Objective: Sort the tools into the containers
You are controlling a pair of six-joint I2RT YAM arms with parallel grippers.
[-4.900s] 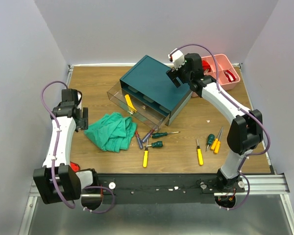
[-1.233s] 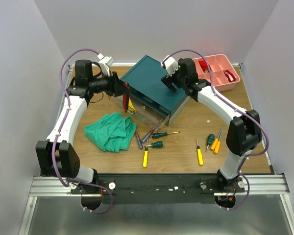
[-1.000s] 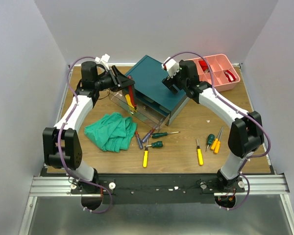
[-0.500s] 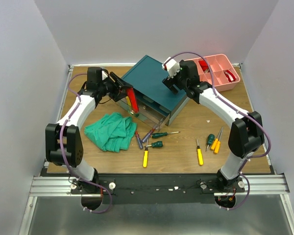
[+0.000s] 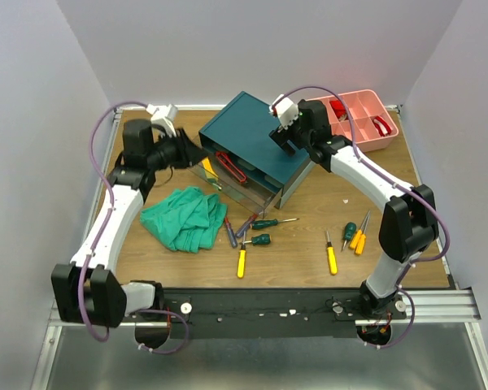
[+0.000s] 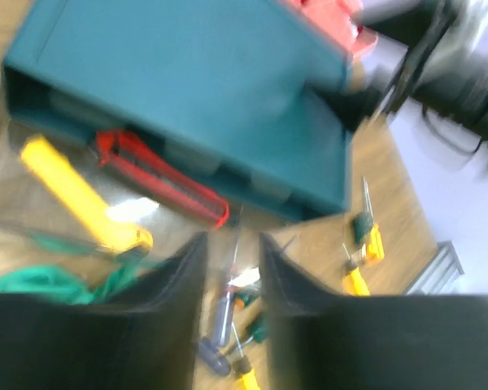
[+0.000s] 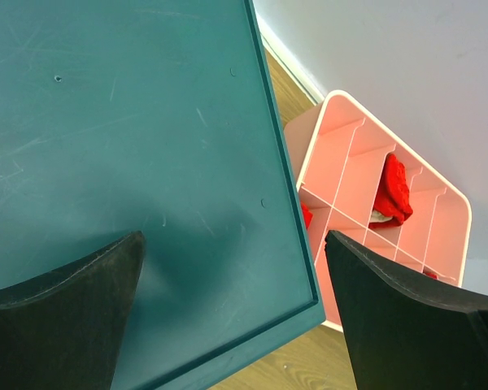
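The dark teal box (image 5: 256,138) stands at the back middle with its clear lower drawer (image 5: 248,191) pulled out. In that drawer lie a red tool (image 5: 230,166) (image 6: 167,177) and a yellow utility knife. My left gripper (image 5: 197,154) (image 6: 232,240) hovers just left of the drawer, its jaws a narrow gap apart with nothing between them. Wide open, my right gripper (image 5: 286,138) (image 7: 233,236) hangs over the box's flat top (image 7: 122,162). Several screwdrivers lie loose on the table: yellow (image 5: 241,262), green (image 5: 260,240), blue (image 5: 230,234), yellow (image 5: 332,258).
A crumpled green cloth (image 5: 185,218) lies left of the loose tools. A pink divided tray (image 5: 359,118) (image 7: 366,203) with red items sits at the back right, close to the box. A green and an orange screwdriver (image 5: 356,236) lie near the right arm.
My left gripper carried the red tool to the drawer, let it go and drew back to the left with its jaws narrowing. The red tool now lies in the drawer. The right arm stayed still.
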